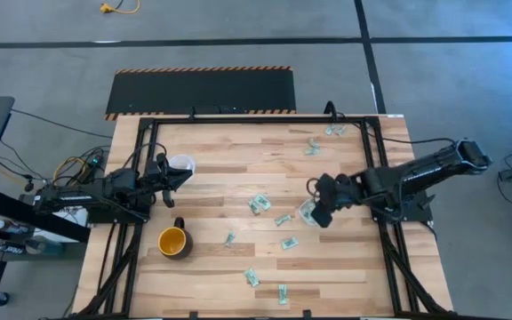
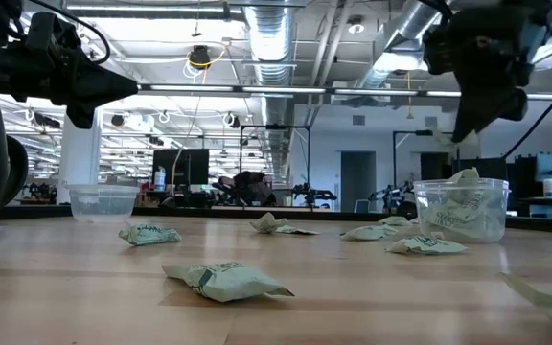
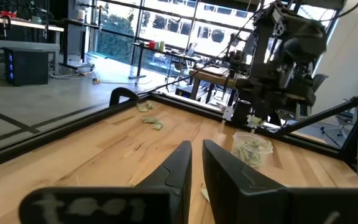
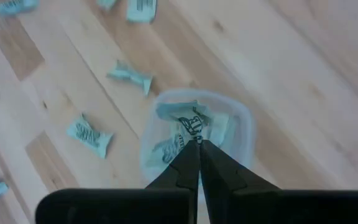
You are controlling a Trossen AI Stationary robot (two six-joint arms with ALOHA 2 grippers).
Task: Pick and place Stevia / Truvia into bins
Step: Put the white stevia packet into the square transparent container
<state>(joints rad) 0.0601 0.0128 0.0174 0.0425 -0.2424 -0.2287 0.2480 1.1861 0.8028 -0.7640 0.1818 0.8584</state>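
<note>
Pale green and white Stevia / Truvia sachets [image 1: 258, 204] lie flat and scattered over the wooden table [image 1: 238, 178]. One clear cup [image 1: 309, 212] right of centre holds several sachets. A second clear cup [image 1: 181, 164] stands at the left. My right gripper [image 4: 196, 142] hangs over the right cup [image 4: 194, 134], shut on a sachet [image 3: 254, 121]. My left gripper [image 3: 197, 146] waits level at the table's left by the second cup, fingers nearly together with nothing between them. My right gripper pinches a small sachet between its two fingertips, by the sachet's upper edge [image 4: 191, 127]. The fingers come from above, slanting down. The sachet hangs below the tips, lifted clear, just over the cup's open top [image 3: 252, 138].
A yellow-orange mug [image 1: 173, 241] stands near the table's left front. Loose sachets lie near the front edge [image 1: 284, 292] and the far right corner [image 1: 334, 131]. A black frame rail [image 1: 265, 120] runs round the table.
</note>
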